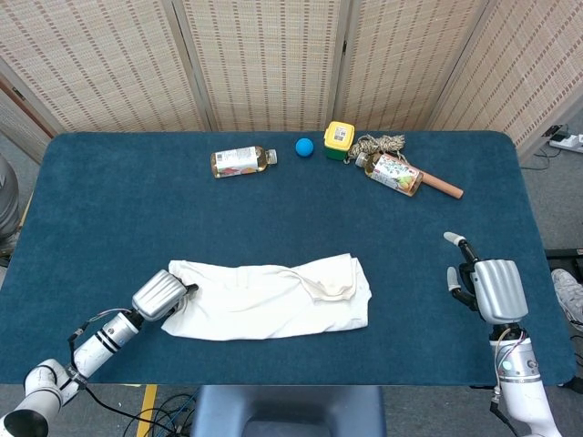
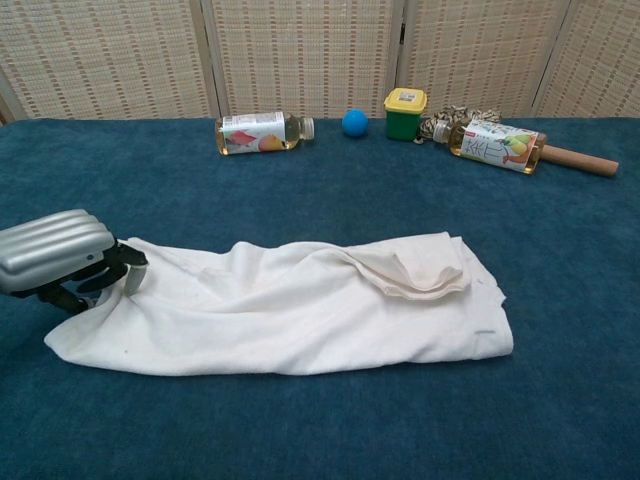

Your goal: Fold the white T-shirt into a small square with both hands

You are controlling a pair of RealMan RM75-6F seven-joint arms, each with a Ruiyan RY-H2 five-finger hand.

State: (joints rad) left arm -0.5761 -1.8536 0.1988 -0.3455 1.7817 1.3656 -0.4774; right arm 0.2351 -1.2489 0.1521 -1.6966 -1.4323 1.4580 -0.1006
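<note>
From my chest view the left hand [image 2: 55, 262] is cut by the frame's left edge, and its fingertips curl into the white T-shirt [image 2: 290, 310] (whether they pinch cloth I cannot tell). The right hand [image 1: 487, 287] shows only in the head view, its palm turned away. Labels on the two bottles [image 1: 241, 161] [image 1: 393, 172] are too small to read.
</note>
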